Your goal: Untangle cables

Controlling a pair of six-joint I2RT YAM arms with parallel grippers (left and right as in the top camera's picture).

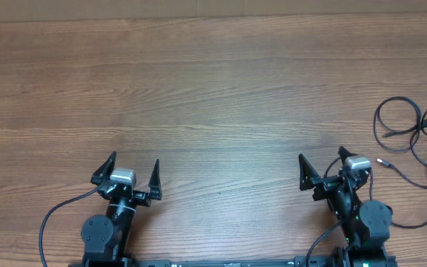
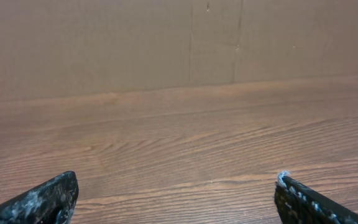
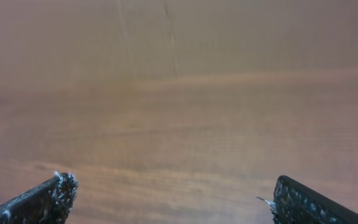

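The cables (image 1: 415,132) are thin black cords lying in tangled loops at the table's right edge, with a silvery plug tip (image 1: 382,161) pointing left. My right gripper (image 1: 322,159) is open and empty near the front edge, to the left of the cables and apart from them. My left gripper (image 1: 134,162) is open and empty at the front left, far from the cables. In the left wrist view (image 2: 176,190) and the right wrist view (image 3: 169,190) the fingertips stand wide apart over bare wood. No cable shows in either wrist view.
The wooden table (image 1: 199,89) stretches from the grippers to a plain brown wall (image 2: 166,43) at the back. Thicker black arm wires (image 1: 50,219) curl beside each arm base at the front edge.
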